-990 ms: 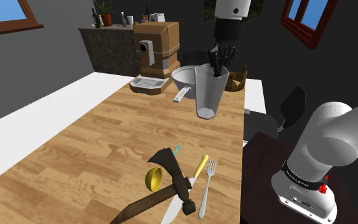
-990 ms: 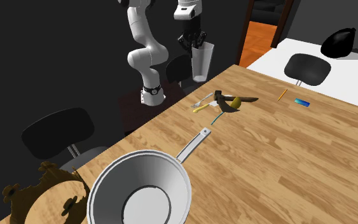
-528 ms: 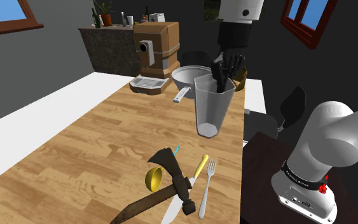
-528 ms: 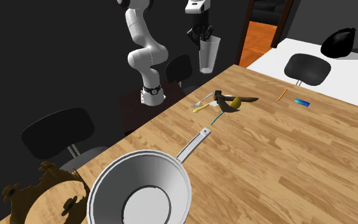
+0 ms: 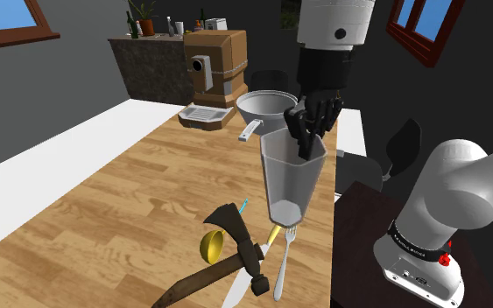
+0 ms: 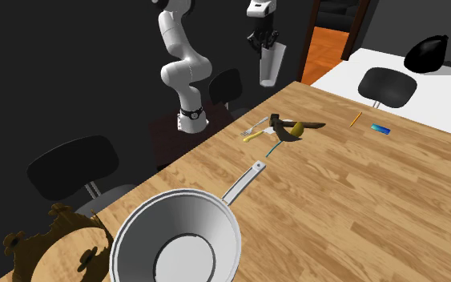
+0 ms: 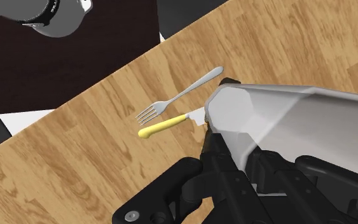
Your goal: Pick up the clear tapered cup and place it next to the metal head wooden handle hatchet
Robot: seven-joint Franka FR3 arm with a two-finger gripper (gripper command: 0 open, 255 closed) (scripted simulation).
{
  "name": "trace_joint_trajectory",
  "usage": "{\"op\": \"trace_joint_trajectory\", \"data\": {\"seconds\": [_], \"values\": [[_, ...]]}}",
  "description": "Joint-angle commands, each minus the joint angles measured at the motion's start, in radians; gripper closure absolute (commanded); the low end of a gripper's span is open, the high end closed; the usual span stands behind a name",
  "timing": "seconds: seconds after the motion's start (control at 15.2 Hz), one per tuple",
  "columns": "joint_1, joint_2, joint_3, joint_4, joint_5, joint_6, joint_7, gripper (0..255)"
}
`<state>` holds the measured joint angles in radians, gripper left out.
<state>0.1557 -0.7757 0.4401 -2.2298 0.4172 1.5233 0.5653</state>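
Observation:
A clear tapered cup [image 5: 290,179] hangs in the air, and my gripper [image 5: 309,140] is shut on its rim with one finger inside. In the shoulder view the cup floats above the fork [image 5: 285,261] and the yellow-handled knife [image 5: 275,231], just right of the hatchet [image 5: 233,234]. That hatchet has a dark metal head and a brown wooden handle and lies flat on the wooden table [image 5: 122,210]. From the second exterior view the cup [image 6: 271,64] and gripper [image 6: 263,40] sit high over the table's far edge, beyond the hatchet [image 6: 289,126]. The wrist view shows the cup [image 7: 279,121] clasped above the fork [image 7: 177,98].
A yellow round object [image 5: 210,247] and a thin blue stick [image 5: 243,205] lie against the hatchet. A grey pan [image 5: 266,108], a brown coffee machine [image 5: 214,67] and a golden-brown crown stand at the table's far end. Black chairs [image 6: 385,86] surround the table. A pencil [image 6: 356,119] lies nearby.
My gripper has carried the cup away from the pan, toward the fork and hatchet, nearer in the shoulder view and rightward in the second exterior view. The objects on the table have not moved.

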Motion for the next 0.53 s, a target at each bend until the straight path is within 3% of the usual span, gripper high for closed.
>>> {"op": "trace_joint_trajectory", "data": {"seconds": [0.0, 0.46], "values": [[0.04, -0.046, 0.053, 0.015, 0.034, 0.003, 0.038, 255], [0.015, -0.047, 0.228, 0.105, 0.144, -0.009, 0.183, 255]]}}
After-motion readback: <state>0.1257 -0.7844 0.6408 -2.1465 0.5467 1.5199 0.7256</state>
